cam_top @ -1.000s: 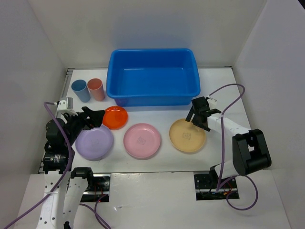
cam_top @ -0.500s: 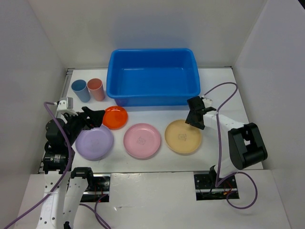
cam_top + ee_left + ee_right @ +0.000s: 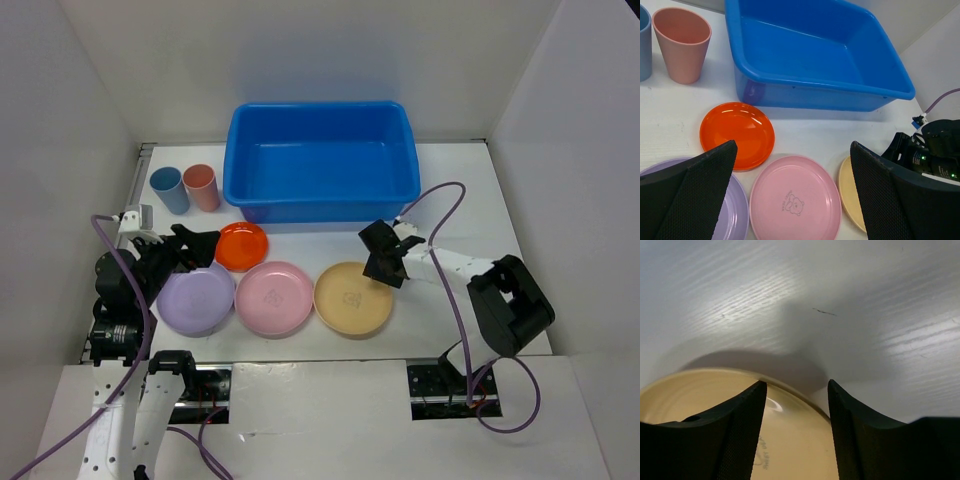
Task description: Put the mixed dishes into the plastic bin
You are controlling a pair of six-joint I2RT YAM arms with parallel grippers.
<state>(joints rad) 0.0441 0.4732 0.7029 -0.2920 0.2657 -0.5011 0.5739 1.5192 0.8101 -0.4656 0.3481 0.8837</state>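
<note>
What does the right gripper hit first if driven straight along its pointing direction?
Likely the yellow plate: its rim sits just ahead of the open right gripper, between the fingers, with the table right behind. Depth is unclear.

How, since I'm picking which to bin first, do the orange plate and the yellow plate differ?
The orange plate is smaller than the yellow plate. The orange plate lies closer to the blue bin; the yellow plate lies farther from it. The right hand straddles the yellow plate's rim; no hand touches the orange plate. Both are round, outside the bin.
</note>
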